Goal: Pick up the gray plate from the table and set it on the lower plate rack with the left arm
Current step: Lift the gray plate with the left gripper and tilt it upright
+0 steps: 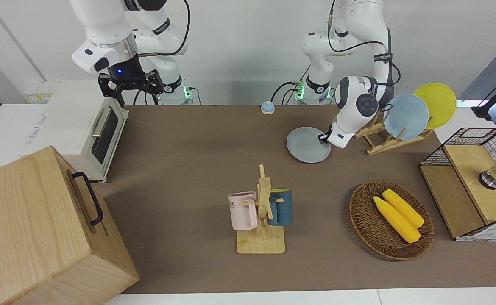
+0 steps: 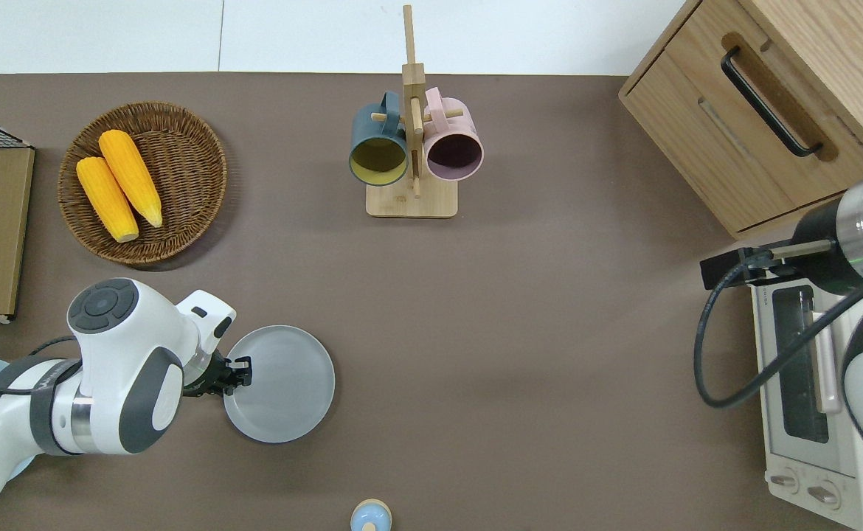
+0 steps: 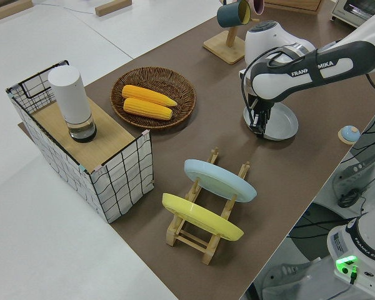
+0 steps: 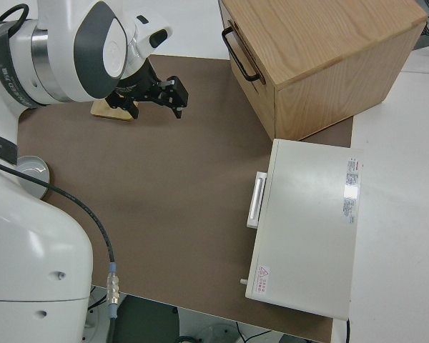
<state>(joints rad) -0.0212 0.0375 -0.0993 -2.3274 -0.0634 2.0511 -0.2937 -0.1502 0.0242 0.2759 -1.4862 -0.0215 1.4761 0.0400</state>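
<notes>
Here, left jaws [image 2: 238, 371] pinch the round matte gray plate [image 2: 284, 385] by its rim.

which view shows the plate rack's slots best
The left side view: the lower plate rack shows its rails, pegs and free slots. The front view shows it partly covered by the light blue plate; the overhead and right side views miss it.

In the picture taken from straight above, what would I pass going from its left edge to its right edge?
Wicker basket of corn → gray plate → mug tree with its two mugs → wooden cabinet → toaster oven.
</notes>
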